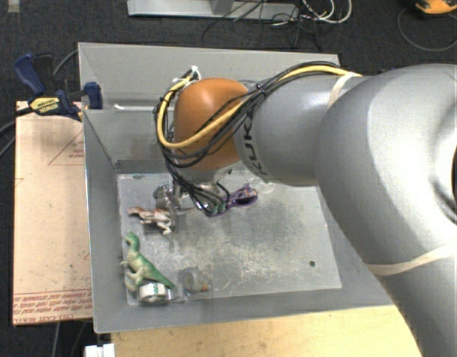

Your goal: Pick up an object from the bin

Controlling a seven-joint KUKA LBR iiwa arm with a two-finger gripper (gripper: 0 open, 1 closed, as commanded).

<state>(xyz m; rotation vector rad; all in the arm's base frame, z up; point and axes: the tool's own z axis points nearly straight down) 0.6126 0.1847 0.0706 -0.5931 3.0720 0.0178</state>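
My gripper hangs low over the left part of the bin floor, under the arm's orange cover. Just below and left of it lies a small brown and white toy animal, touching or nearly touching the gripper's tip. Whether the toy is gripped I cannot tell. A green toy dinosaur lies further toward the front left corner, apart from the gripper.
A small roll of tape sits in the front left corner beside the green dinosaur's tail. A clear small object lies next to it. A purple and clear item lies right of the gripper. The arm covers the bin's right and back.
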